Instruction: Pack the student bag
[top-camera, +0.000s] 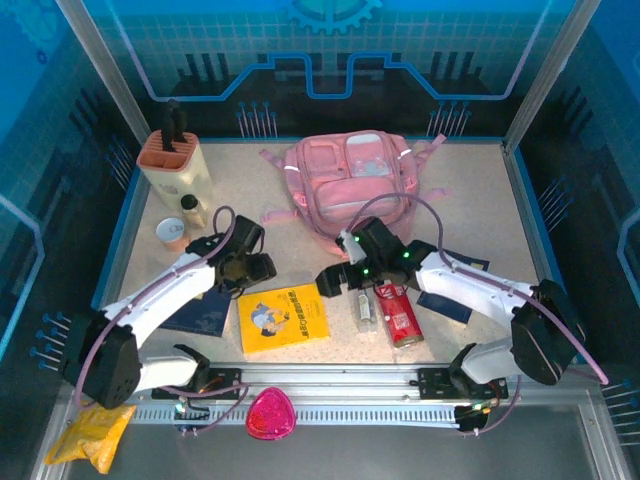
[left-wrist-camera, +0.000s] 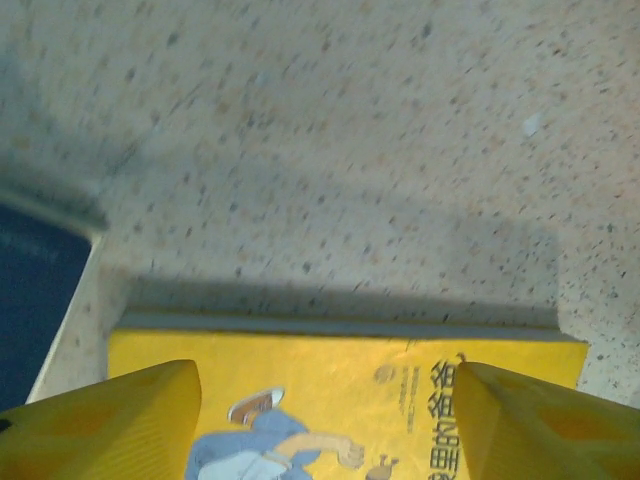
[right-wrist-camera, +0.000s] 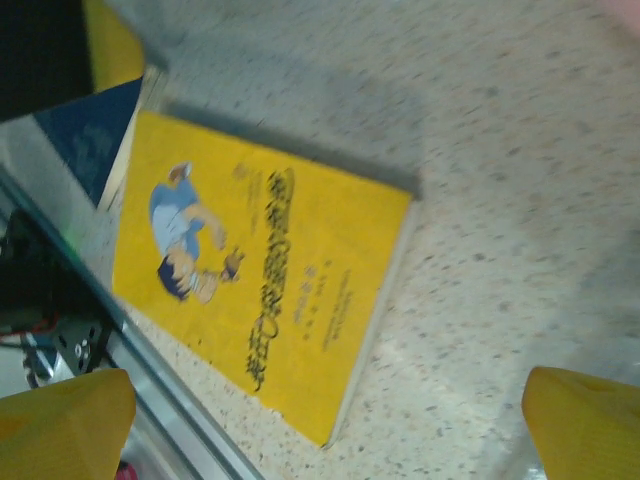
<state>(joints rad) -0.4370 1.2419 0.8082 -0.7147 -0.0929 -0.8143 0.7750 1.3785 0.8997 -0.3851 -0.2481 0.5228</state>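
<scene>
The student bag (top-camera: 345, 185), a pink backpack, lies flat at the back middle of the table. In front of it a yellow book (top-camera: 285, 318) with a cartoon boy on the cover lies flat. My left gripper (top-camera: 262, 270) hovers over the book's far left edge. In the left wrist view its yellow fingers (left-wrist-camera: 130, 420) stand apart above the yellow book (left-wrist-camera: 350, 390), holding nothing. My right gripper (top-camera: 335, 278) hangs just right of the book's far corner. In the right wrist view it is open (right-wrist-camera: 325, 430), with the yellow book (right-wrist-camera: 260, 270) below and to its left.
A red packet (top-camera: 400, 312) and a small bottle (top-camera: 365, 308) lie right of the book. Dark blue booklets lie at the left (top-camera: 200, 312) and the right (top-camera: 450, 300). A pen holder (top-camera: 178, 165), a small jar (top-camera: 192, 212) and a cup (top-camera: 172, 232) stand at the back left.
</scene>
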